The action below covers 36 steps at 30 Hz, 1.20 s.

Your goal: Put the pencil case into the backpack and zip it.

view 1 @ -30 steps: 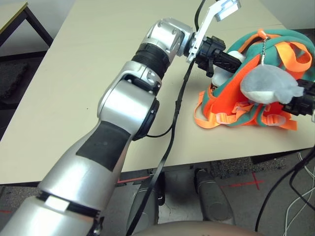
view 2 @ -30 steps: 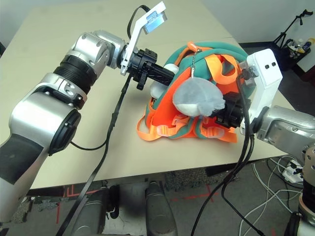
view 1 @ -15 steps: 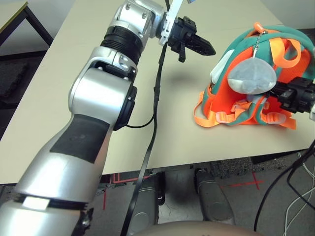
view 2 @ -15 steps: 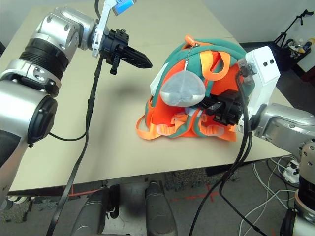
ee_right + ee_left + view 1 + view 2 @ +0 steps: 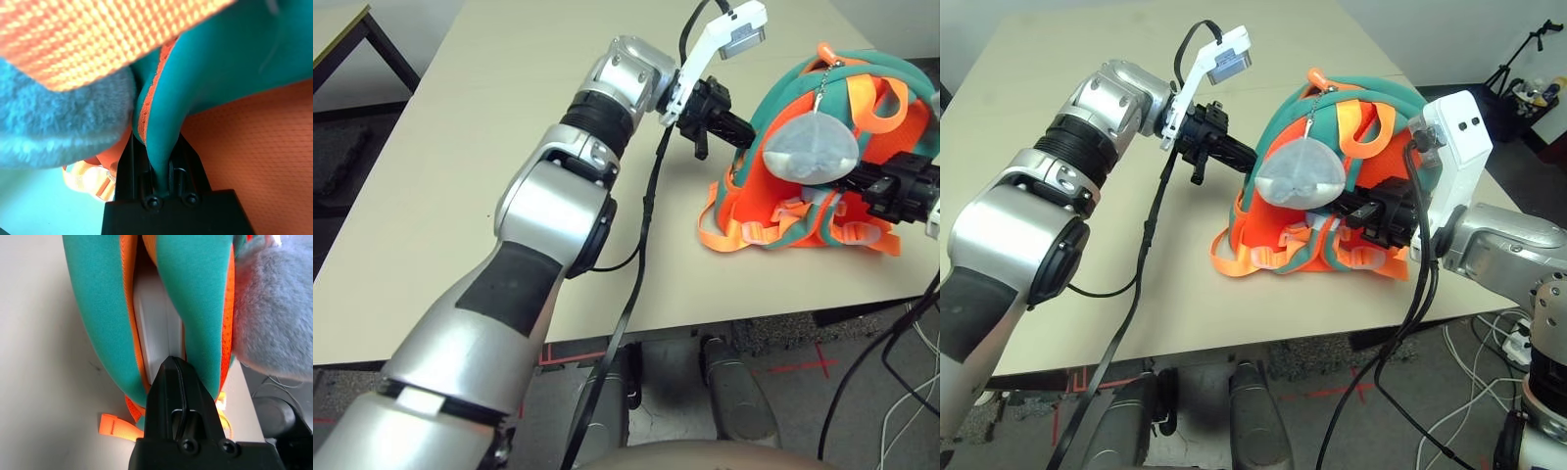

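Left hand (image 5: 1246, 157) is out over the counter (image 5: 460, 147) w/ its tip right at the side slit of the backpack (image 5: 1278, 220), fingers pinched fully together, nothing between them. From the left wrist cam the closed tip sits against the white case (image 5: 156, 328), which is wedged edge-on between the two teal lips of the opening, w/ orange zipper tape running along both sides. So the case is mostly in the bag but its edge can be seen in the gap, def not buried. My guess is the pinched tip is being used as a poker to shove the case deeper, which makes sense bc a closed tip fits the narrow slit better than open fingers would. Bag sits upright-ish on the counter, straps (image 5: 744, 235) splayed out in front, grey plush charm (image 5: 810, 149) hanging on its chain over the orange front panel. Right hand (image 5: 1363, 208) is tucked in behind the charm, jaws narrow and clamped on a fold of teal fabric by the zipper edge (right wrist cam shows the teal squeezed between the fingers). Prob it's there to brace the bag and keep the mouth from collapsing while the other side pushes. Zipper not closed yet afaict, so that's the part left. Risk imo: push too hard and the whole bag slides, since one pinch is all that's anchoring it.
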{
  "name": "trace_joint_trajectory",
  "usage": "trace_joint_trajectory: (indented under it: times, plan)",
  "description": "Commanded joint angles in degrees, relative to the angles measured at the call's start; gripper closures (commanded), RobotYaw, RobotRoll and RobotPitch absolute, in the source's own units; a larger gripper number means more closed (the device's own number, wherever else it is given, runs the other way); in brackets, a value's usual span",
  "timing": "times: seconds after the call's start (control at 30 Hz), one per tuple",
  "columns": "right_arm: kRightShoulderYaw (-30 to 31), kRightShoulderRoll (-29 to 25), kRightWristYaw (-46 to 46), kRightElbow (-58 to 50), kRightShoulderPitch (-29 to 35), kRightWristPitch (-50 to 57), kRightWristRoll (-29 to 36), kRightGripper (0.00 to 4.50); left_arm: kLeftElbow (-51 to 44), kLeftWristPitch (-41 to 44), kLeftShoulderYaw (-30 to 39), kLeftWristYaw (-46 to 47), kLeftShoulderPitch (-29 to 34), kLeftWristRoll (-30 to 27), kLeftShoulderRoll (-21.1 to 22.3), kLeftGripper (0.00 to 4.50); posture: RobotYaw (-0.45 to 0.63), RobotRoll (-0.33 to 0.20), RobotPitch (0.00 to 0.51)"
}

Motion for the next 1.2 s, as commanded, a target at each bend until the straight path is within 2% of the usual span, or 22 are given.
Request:
trace_joint_trajectory:
  times: [0.03, 0.13, 0.23, 0.33, 0.43, 0.53, 0.67, 0.77, 0.93, 0.97, 1.2]
  plan:
    - [0.6, 0.8, 0.0, -1.7, 0.3, 0.8, 1.1, 4.35, 0.6, -1.2, 1.9, 4.3, 0.8, -0.8, -3.5, 4.5, -0.09, 0.0, 0.18]
    - [0.7, 0.9, -0.1, -1.7, 0.3, 0.8, 1.1, 4.35, 0.1, -1.4, 2.6, 5.1, 1.5, -1.0, -4.6, 4.5, -0.08, 0.0, 0.177]
    - [1.0, 0.9, 0.2, -1.3, 0.1, 0.7, 0.7, 4.35, -1.1, -1.1, 2.9, 4.2, 1.9, -0.9, -3.8, 4.5, -0.06, 0.0, 0.176]
    - [1.5, 0.9, 0.6, -0.7, -0.4, 0.5, 0.2, 4.35, -3.9, -0.6, 2.5, 1.8, 2.3, -0.9, -1.2, 4.5, -0.05, 0.0, 0.176]
    - [2.1, 1.0, 1.2, -0.2, -1.0, 0.4, -0.2, 4.35, -11.9, 0.8, 1.2, -3.9, 4.1, -1.2, 4.4, 4.5, -0.03, 0.0, 0.177]
    - [2.7, 1.1, 1.9, 0.4, -1.6, 0.3, -0.9, 4.35, -21.9, 1.9, 0.4, -6.7, 6.4, -1.7, 9.9, 3.91, -0.01, 0.0, 0.179]
    - [3.4, 1.1, 3.1, 1.4, -2.2, 0.2, -2.1, 4.35, -35.7, 6.5, -0.6, -10.3, 8.8, -4.1, 15.3, 2.71, 0.0, 0.0, 0.177]
    - [4.0, 1.2, 4.0, 2.1, -2.9, 0.0, -3.1, 4.35, -43.7, 10.5, -0.5, -10.3, 10.0, -6.7, 16.5, 1.78, 0.01, 0.0, 0.175]
    - [4.6, 1.8, 5.0, 2.6, -3.7, 0.1, -4.5, 4.35, -52.8, 11.6, -2.2, -6.8, 14.2, -8.4, 16.1, 0.17, 0.01, 0.0, 0.171]
    - [4.6, 1.9, 5.2, 2.6, -3.8, 0.2, -4.6, 4.35, -54.2, 12.1, -2.7, -6.0, 15.1, -8.8, 15.8, 0.0, 0.01, 0.0, 0.17]
    - [3.7, 1.9, 5.7, 1.9, -3.6, 0.7, -5.0, 4.35, -57.7, 11.9, -5.1, 1.7, 18.9, -9.2, 12.3, 0.0, 0.0, 0.0, 0.167]
